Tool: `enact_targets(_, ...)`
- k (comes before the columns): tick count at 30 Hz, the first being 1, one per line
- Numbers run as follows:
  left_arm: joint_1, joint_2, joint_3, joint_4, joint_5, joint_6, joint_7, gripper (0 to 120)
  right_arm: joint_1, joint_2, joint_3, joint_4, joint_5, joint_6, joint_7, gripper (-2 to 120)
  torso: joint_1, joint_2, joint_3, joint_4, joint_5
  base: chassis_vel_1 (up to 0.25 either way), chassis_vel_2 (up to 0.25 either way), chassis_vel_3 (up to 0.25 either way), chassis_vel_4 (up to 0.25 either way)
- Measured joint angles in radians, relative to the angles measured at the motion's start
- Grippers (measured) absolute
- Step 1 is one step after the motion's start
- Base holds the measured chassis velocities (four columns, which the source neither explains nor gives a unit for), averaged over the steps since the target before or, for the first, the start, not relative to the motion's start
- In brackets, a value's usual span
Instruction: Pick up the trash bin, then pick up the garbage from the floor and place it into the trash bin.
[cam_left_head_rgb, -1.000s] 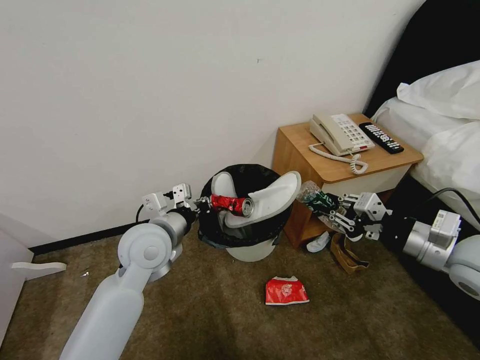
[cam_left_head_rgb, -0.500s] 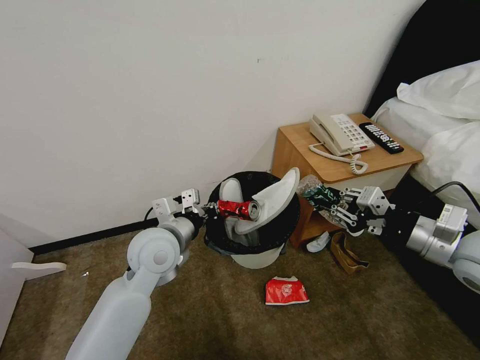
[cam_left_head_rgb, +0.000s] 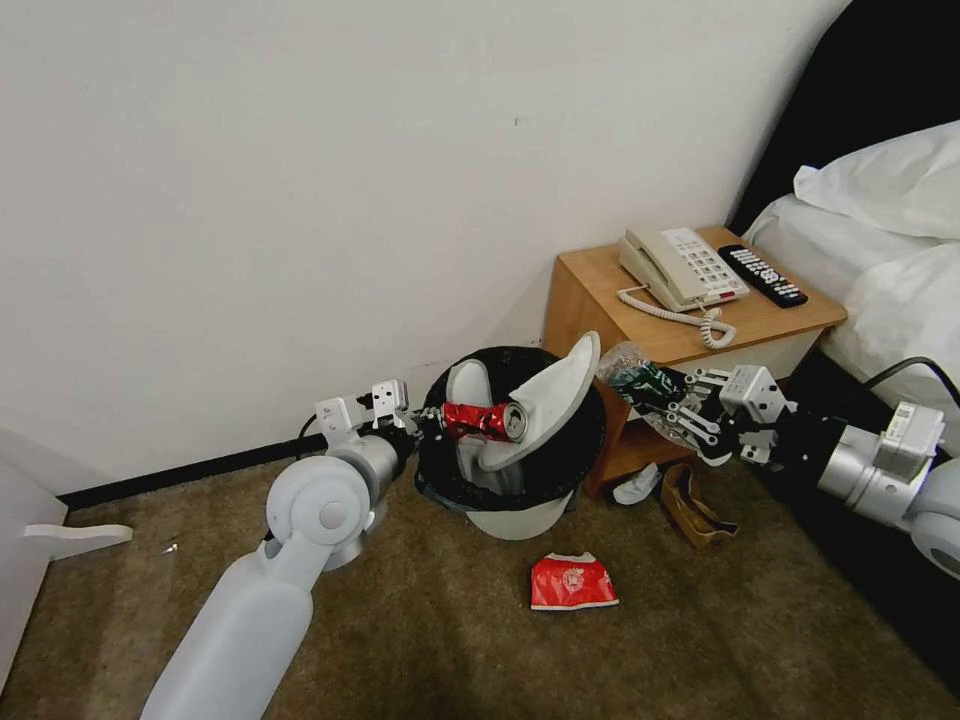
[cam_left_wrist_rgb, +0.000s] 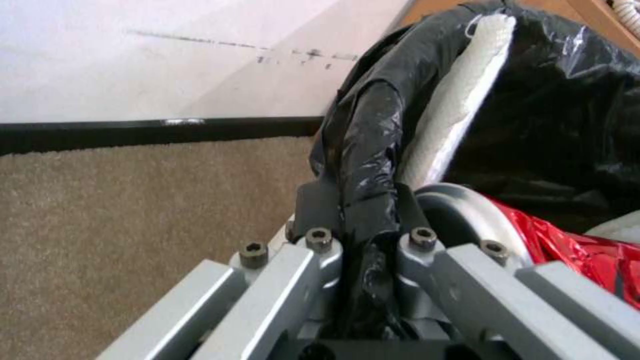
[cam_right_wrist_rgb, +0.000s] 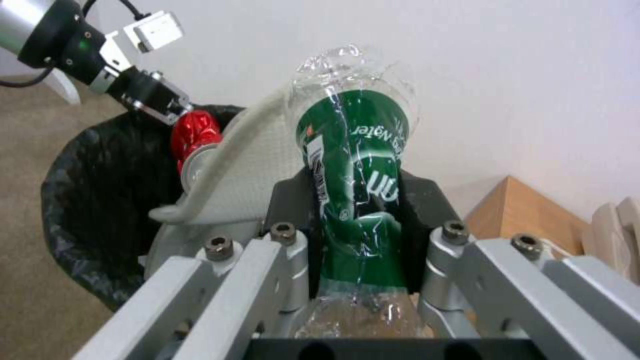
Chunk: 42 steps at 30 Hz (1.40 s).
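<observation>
Bottle (cam_left_head_rgb: 632, 372) nearer trash bin (cam_left_head_rgb: 512, 505) than before

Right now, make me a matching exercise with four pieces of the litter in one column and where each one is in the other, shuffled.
Things:
1. clear bottle
2. crushed red can
3. red paper cup
4. brown paper bag

Places:
A. flat on the carpet in front of the trash bin
B. clamped in the right gripper
C. on the floor beside the nightstand
D. lying in the trash bin's mouth

Pairs: 1-B, 2-D, 3-A, 4-C
</observation>
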<state>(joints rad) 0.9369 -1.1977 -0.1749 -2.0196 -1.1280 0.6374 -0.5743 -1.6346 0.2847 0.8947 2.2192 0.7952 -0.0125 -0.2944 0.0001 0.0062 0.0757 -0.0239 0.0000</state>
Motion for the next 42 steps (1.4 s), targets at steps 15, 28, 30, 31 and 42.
enact_targets(15,0.012,-0.003,0.003,0.007,0.016,0.000,0.004,4,0.008,0.006,0.020,0.018,0.013,0.002,0.006,19,0.000,0.000,0.000,0.0000,0.0000,0.000,0.000,0.000,0.000)
enact_targets(28,0.003,-0.003,0.002,0.027,0.030,0.000,0.015,4,0.021,0.003,0.023,0.019,0.024,0.003,0.011,19,0.000,0.000,0.000,0.0000,0.0000,0.000,0.000,0.000,0.000)
enact_targets(30,0.001,-0.005,0.002,0.033,0.031,0.000,0.016,4,0.025,0.003,0.024,0.021,0.027,0.004,0.011,19,0.000,0.000,0.000,0.0000,0.0000,0.000,0.000,0.000,0.000)
enact_targets(31,0.001,-0.005,0.002,0.033,0.031,0.000,0.016,4,0.025,0.003,0.024,0.021,0.027,0.004,0.011,19,0.000,0.000,0.000,0.0000,0.0000,0.000,0.000,0.000,0.000)
enact_targets(42,-0.003,-0.014,0.006,0.039,0.040,-0.002,0.017,4,0.041,-0.013,0.014,0.027,0.042,0.013,0.020,19,0.000,0.000,0.000,0.0000,0.0000,0.000,0.000,0.000,0.000)
